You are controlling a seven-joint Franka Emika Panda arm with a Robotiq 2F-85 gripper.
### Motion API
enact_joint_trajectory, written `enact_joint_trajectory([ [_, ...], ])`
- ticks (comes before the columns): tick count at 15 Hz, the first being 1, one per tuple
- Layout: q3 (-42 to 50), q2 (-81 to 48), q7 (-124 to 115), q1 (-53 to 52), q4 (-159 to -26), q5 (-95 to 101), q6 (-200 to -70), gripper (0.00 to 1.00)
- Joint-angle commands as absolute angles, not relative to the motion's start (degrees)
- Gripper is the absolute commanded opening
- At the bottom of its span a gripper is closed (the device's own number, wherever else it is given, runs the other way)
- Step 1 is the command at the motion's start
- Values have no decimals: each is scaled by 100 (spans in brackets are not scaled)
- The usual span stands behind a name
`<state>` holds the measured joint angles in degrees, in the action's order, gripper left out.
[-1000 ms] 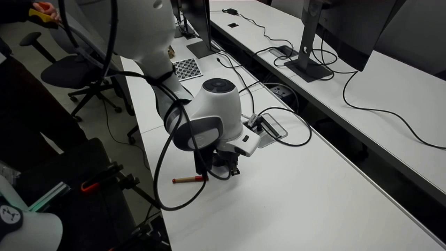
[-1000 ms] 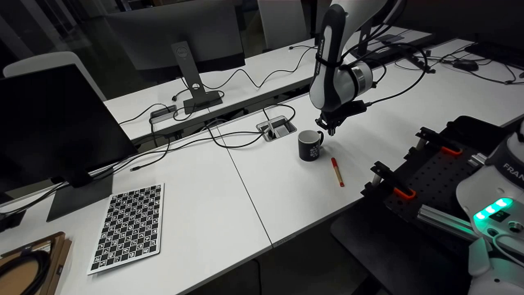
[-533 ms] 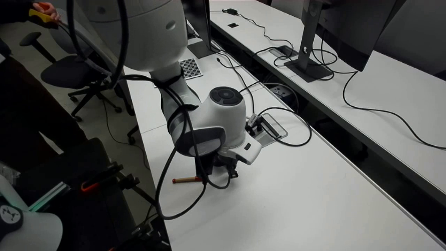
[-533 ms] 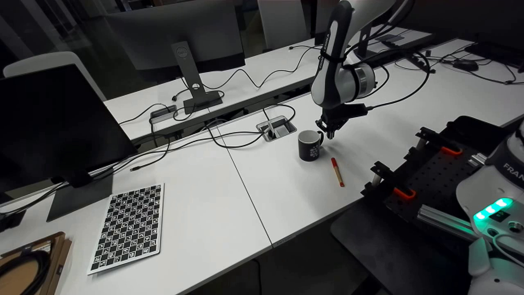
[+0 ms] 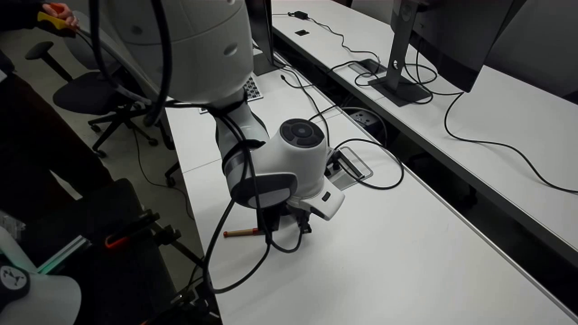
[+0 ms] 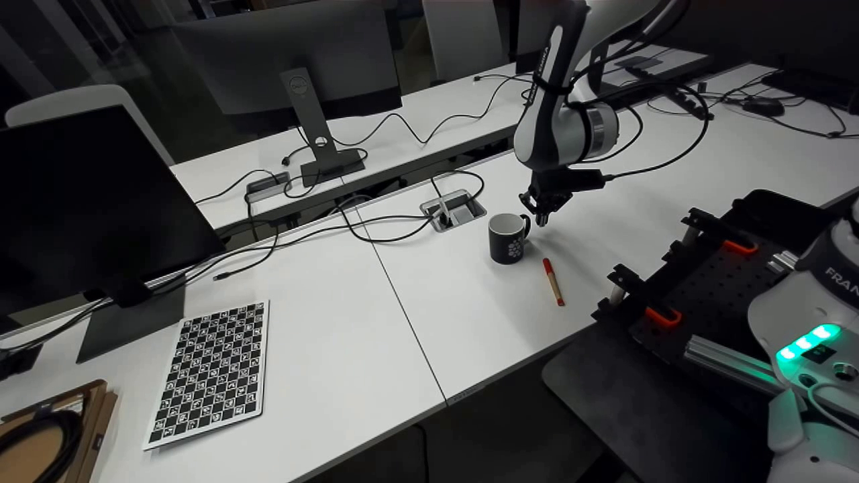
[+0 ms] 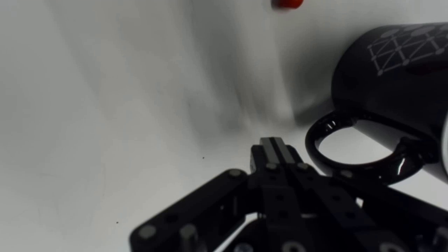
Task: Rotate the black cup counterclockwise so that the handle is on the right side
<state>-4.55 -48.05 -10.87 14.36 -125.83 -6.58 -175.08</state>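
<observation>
The black cup (image 6: 504, 245) stands upright on the white table in an exterior view. Its handle (image 6: 527, 227) points toward my gripper (image 6: 542, 220). In the wrist view the cup (image 7: 392, 87) fills the right side, with the glossy handle loop (image 7: 310, 141) nearest my gripper (image 7: 276, 145). My two fingers are together with nothing between them. The fingertips are beside the handle, outside its loop; a narrow strip of table shows between them. I cannot tell whether the gripper's linkage touches the handle. In an exterior view the arm hides the cup, and my gripper (image 5: 306, 229) shows low over the table.
A red-capped marker (image 6: 553, 282) lies near the cup; its red end (image 7: 288, 2) shows in the wrist view. A recessed socket box (image 6: 464, 213) with cables is behind the cup. A checkered board (image 6: 215, 372) lies farther along the table. My own arm's base stands at the table's front side.
My arm has tilted and my gripper has come slightly lower, a little closer to the handle. The cup and the marker have not visibly moved.
</observation>
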Motion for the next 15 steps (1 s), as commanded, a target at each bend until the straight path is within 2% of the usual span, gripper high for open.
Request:
enact_joint_trajectory([
  [1,-615,-4829,-839,1566,-12490,-846,-17470,0],
  [15,-561,-4689,-878,1447,-12678,-857,-17450,0],
])
